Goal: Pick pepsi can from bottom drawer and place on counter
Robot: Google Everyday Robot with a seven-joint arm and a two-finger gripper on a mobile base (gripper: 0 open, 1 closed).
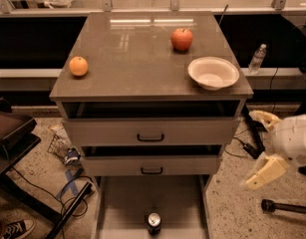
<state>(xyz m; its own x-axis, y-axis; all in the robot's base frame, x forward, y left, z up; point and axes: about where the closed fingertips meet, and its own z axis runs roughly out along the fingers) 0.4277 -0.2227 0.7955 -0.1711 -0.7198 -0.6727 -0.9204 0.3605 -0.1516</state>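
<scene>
The pepsi can stands upright on the floor of the bottom drawer, which is pulled open at the bottom of the cabinet. The can shows its silver top and a dark body. The counter is the glossy grey-brown cabinet top above. My gripper hangs low to the right of the cabinet, about level with the two upper drawers. It is open and empty, with one cream finger pointing down-left and the other up-left. It is well to the right of the can and higher than it.
On the counter are an orange, a red apple and a white bowl. Two grey drawers with black handles sit above the open drawer. A water bottle stands behind on the right. Cables and a dark chair are on the left; a black rod lies on the right.
</scene>
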